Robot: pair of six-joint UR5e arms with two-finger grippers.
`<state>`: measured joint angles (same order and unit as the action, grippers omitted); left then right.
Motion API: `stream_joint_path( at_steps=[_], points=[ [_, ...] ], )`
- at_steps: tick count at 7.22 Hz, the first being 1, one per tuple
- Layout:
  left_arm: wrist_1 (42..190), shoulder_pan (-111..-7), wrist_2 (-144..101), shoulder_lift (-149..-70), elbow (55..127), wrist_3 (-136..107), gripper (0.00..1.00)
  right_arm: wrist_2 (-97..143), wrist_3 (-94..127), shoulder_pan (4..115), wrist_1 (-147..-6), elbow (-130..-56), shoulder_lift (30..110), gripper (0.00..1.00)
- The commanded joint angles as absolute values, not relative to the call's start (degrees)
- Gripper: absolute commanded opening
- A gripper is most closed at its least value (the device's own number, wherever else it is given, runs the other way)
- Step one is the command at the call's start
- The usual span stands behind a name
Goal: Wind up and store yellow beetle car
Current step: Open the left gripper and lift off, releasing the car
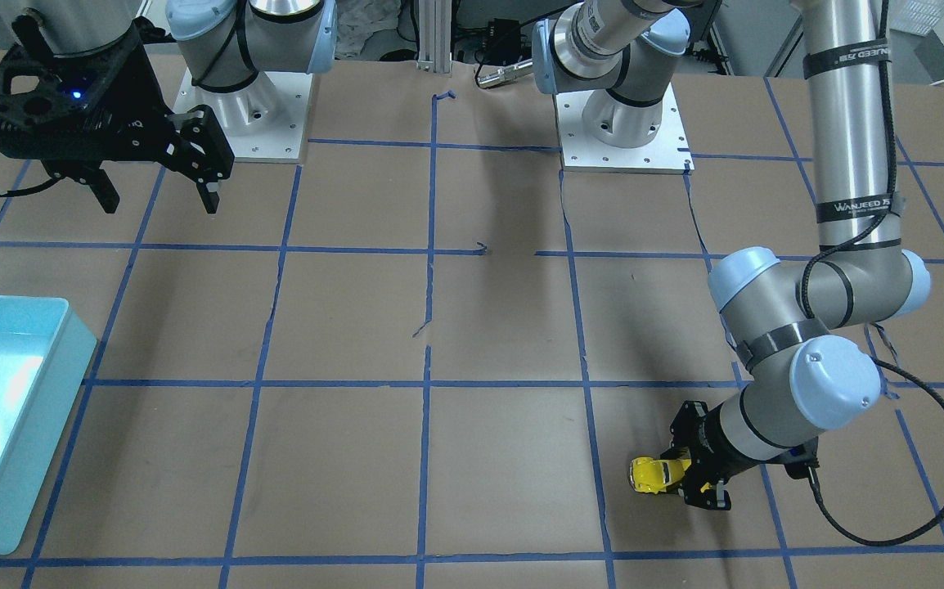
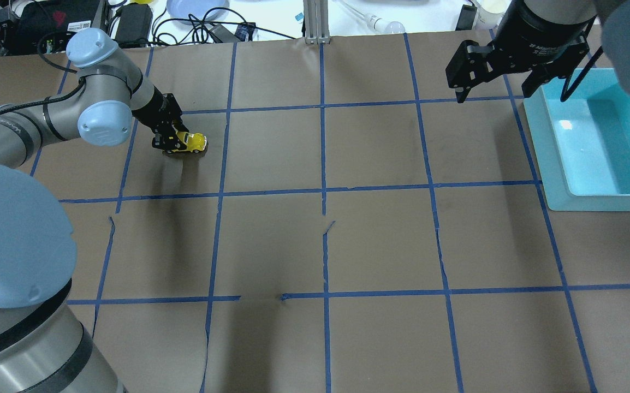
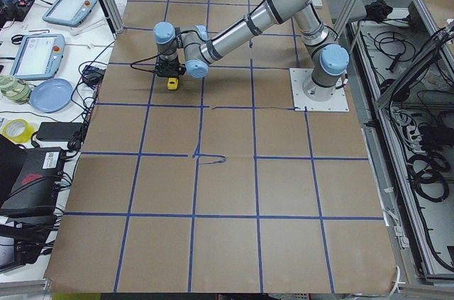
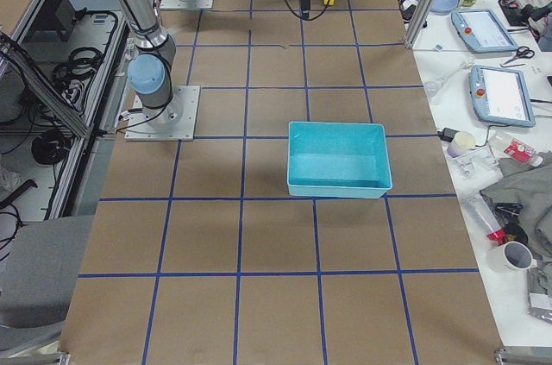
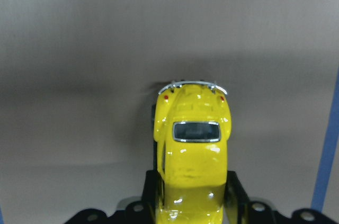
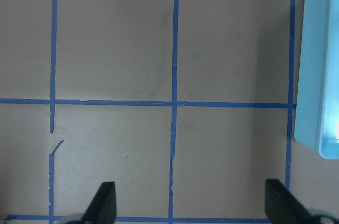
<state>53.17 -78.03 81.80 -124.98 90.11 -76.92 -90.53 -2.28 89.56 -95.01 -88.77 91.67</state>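
The yellow beetle car (image 5: 193, 155) is a tiny bright yellow toy with a dark window and a silvery bumper. My left gripper (image 5: 193, 197) is shut on its sides, with the free end pointing away from the wrist. The car sits low at the brown paper; I cannot tell if its wheels touch. It also shows in the front-facing view (image 1: 652, 473) and the overhead view (image 2: 193, 142), held by the left gripper (image 1: 675, 474) (image 2: 176, 143). My right gripper (image 1: 157, 200) (image 2: 494, 94) (image 6: 190, 205) is open and empty, raised above the table beside the bin.
A light blue bin (image 2: 593, 201) (image 1: 26, 409) (image 6: 318, 75) stands on the robot's right side of the table, far from the car. Brown paper with a blue tape grid (image 2: 324, 191) covers the table. Cables and devices lie beyond the far edge (image 2: 211, 22).
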Motion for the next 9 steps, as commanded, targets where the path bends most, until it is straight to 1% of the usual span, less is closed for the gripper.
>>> stream_joint_path(
  at_steps=[1, 3, 5, 6, 9],
  points=[
    [53.17, -74.9, 81.74, -124.98, 90.09, -73.31, 0.0, -90.53, -2.29, 89.56, -95.01, -88.77, 91.67, 1.0],
    [53.17, -72.87, 81.74, -125.07, 90.0, -69.45, 0.0, -90.53, -2.29, 89.56, -95.01, -88.77, 91.67, 1.0],
    [53.0, -73.03, 81.38, -124.28, 90.26, -72.32, 0.88, -90.53, -2.29, 89.56, -95.01, -88.77, 91.67, 1.0],
    [53.0, -73.3, 81.65, -124.19, 90.09, -71.64, 1.0, -90.53, -2.29, 89.56, -95.01, -88.77, 91.67, 1.0],
    [53.26, -75.83, 81.47, -120.69, 89.48, -69.98, 1.0, -90.53, -2.29, 89.56, -95.01, -88.77, 91.67, 1.0]
  ],
)
